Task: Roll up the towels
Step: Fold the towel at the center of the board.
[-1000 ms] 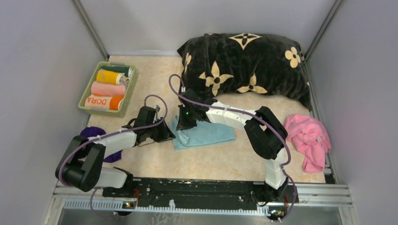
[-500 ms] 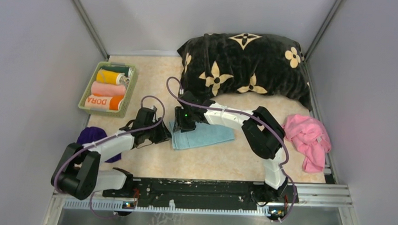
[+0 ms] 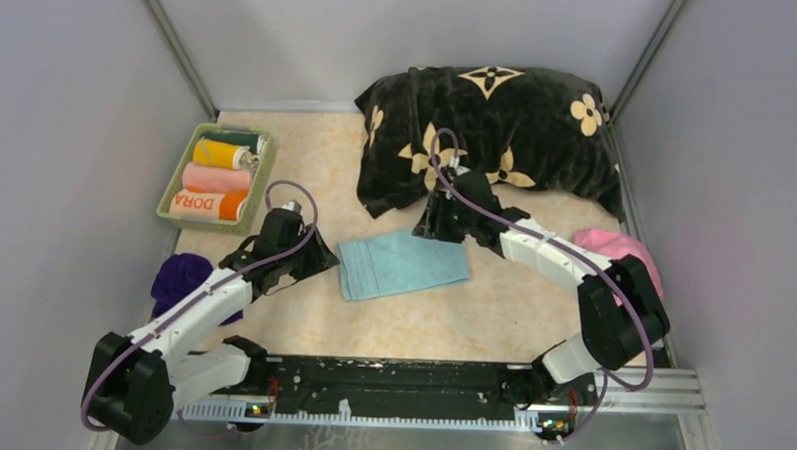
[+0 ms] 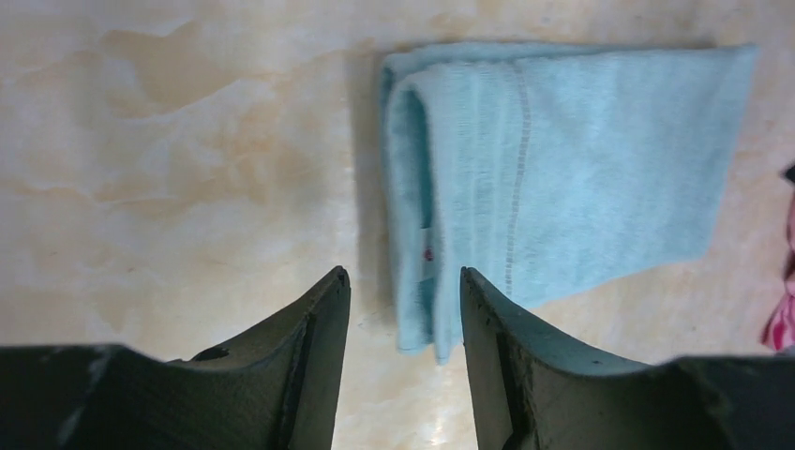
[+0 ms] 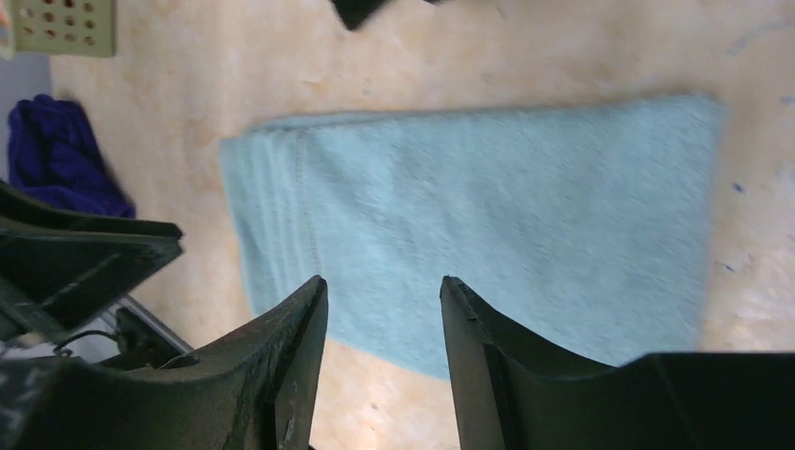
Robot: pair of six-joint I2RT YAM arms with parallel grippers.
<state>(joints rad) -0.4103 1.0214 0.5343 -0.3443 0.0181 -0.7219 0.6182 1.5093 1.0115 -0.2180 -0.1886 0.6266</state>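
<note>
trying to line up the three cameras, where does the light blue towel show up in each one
Top external: the light blue towel lies flat near the middle of the table.
Left wrist: the towel fills the upper right, its folded end towards the left.
Right wrist: the towel spreads across the middle.
Shared landmark: the beige marbled table under it in all three.

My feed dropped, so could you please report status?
Left gripper open, empty; right gripper open, empty. Light blue towel folded flat, not yet rolled. Black cushion close behind right gripper.
</note>
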